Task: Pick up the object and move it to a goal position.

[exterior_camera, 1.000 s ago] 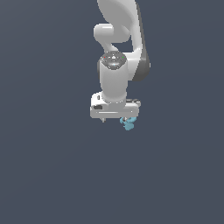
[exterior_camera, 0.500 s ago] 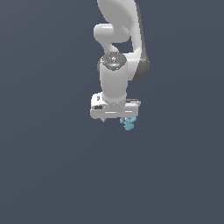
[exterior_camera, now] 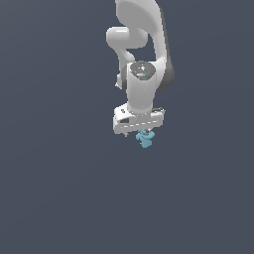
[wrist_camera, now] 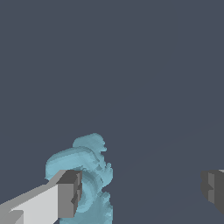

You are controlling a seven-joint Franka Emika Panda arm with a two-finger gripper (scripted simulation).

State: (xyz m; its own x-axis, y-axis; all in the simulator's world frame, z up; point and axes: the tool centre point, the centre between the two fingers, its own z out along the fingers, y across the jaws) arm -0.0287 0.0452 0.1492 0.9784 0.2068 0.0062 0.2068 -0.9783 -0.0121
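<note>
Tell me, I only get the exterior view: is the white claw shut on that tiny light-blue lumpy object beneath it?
Observer: No. The wrist view shows the white claw open, with its two grey-tipped fingers far apart.
Operator: Is the lump centred between them?
Observer: No. The tiny light-blue lumpy object sits at one finger, partly hidden behind its tip. The other finger has only bare dark background beside it.

White arm (exterior_camera: 141, 59) hangs vertical, wrist down, jaws spread wide.
</note>
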